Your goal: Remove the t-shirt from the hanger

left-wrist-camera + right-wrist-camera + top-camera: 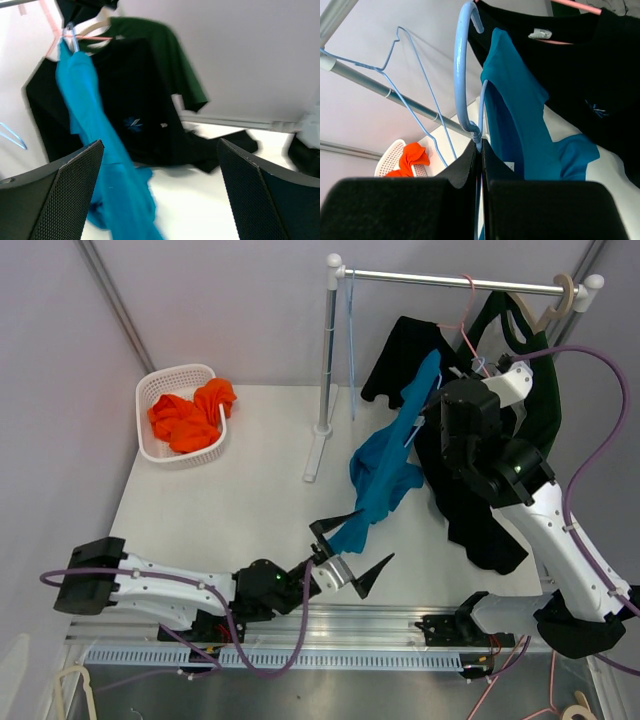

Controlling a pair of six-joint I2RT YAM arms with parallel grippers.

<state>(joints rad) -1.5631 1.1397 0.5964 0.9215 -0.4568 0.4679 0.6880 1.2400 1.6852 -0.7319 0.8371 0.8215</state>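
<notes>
Removal looks midway: right hand pinches the light-blue hanger at upper right of the top view, blue t-shirt trailing to centre frame, where left hand, spread wide at its hem, should close and pull.

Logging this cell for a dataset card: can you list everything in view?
blue t-shirt: 1, teal blue, on held hanger
held hanger: 1, light blue, in right tool
empty hanger: 1, light blue, on rail
black t-shirt: 1, black, hanging from rail
green t-shirt: 1, dark green, behind black t-shirt
rail: 1, silver, table's back
basket: 1, white, back left
orange cloth: 1 heap, orange, in basket
table: 1, white
left tool: black, open, by blue t-shirt's hem
right tool: black, shut on held hanger
</notes>
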